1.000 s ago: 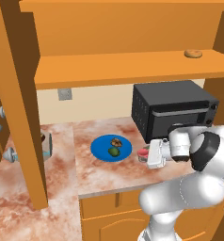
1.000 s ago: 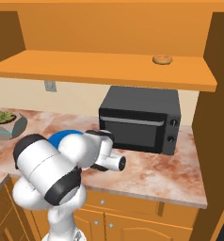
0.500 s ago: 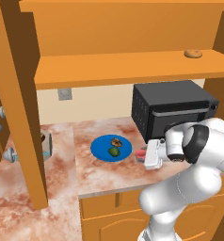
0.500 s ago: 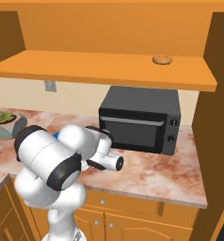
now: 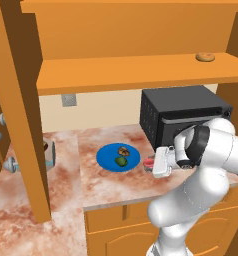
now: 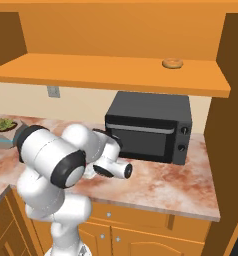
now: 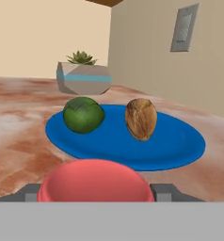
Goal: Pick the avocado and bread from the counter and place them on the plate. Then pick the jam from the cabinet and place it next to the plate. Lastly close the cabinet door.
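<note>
The fingers point(image 7: 96, 194) stand wide on either side of the jam point(image 7: 95, 182), which sits on the bench point(image 5: 111, 187) just beside the plate point(image 7: 180, 146) (avocado point(image 7: 83, 114) and bread point(image 7: 141, 118) on it); contact cannot be told.

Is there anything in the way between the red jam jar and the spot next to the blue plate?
Nothing visible is. The jam sits between the pincer tips, already on the counter just beside the plate, with bare stone between them.
</note>
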Available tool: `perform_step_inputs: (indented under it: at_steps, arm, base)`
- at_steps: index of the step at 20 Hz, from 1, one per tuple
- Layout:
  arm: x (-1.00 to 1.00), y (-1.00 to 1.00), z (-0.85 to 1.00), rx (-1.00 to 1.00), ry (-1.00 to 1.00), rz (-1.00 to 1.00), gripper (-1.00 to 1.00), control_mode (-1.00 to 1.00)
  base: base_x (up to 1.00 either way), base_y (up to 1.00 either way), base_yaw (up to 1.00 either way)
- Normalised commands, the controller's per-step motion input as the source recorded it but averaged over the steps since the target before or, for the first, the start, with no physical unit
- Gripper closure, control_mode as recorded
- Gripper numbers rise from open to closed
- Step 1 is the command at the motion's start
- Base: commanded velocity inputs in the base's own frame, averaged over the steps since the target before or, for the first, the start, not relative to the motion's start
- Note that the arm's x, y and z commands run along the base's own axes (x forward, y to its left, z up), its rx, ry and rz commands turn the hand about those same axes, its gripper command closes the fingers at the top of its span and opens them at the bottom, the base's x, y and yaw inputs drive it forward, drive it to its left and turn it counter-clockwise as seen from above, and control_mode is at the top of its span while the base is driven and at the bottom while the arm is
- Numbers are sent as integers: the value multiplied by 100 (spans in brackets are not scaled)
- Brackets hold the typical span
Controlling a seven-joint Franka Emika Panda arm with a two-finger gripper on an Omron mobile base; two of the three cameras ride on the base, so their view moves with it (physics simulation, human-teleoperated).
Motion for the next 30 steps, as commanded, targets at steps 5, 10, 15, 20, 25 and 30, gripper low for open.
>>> perform_step_inputs:
  at_steps: [5, 10, 15, 20, 25, 30]
  arm:
    - [-34, -13, -1, -1, -8, -4, -100, -100]
    - [-34, -10, 0, -2, -8, -8, -100, -100]
    - [-10, 0, -10, -12, 0, -11, -100, -100]
    - [0, 0, -15, -21, 16, -14, -100, -100]
    - [-2, 0, 10, -21, 27, -13, -100, -100]
    - [-37, -12, 40, -8, 19, -8, -100, -100]
  base:
    - [0, 0, 0]
    - [0, 0, 0]
    - [0, 0, 0]
    - [0, 0, 0]
    - [0, 0, 0]
    - [0, 0, 0]
